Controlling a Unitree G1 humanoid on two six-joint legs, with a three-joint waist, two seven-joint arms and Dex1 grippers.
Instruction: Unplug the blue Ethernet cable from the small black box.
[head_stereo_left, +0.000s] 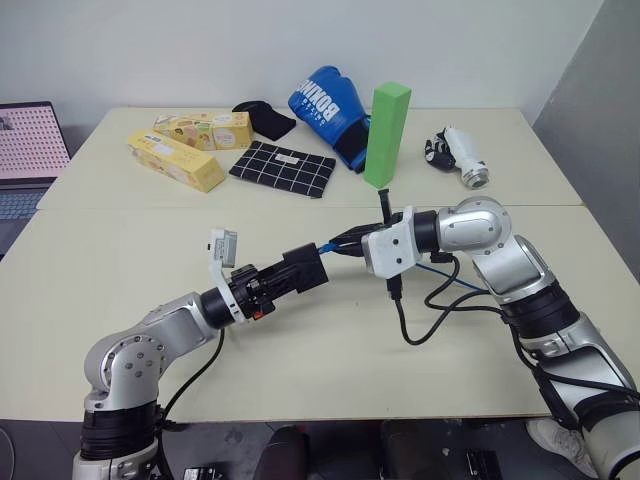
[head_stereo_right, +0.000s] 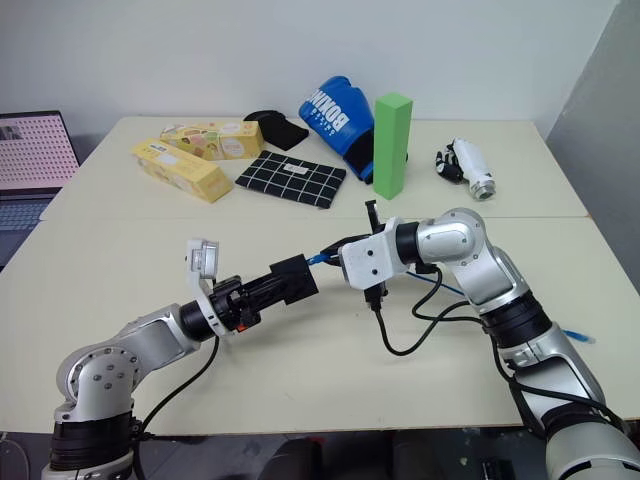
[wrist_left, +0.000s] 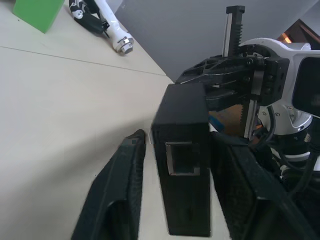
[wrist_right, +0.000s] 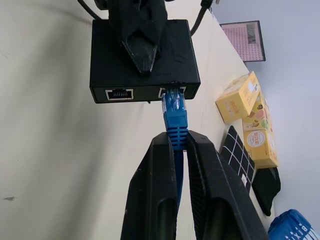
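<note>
with the left gripper pinching the small black box and the right gripper clamped on the blue ethernet cable, pull straight toward 6 o'clock in the right wrist view without twisting.

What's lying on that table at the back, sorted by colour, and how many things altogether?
Yellow: 2, the snack boxes
Black: 2, the grid cloth and the folded cloth
Blue: 1, the boxing glove
Green: 1, the upright block
White and black: 1, the handheld tool
Total: 7
</note>
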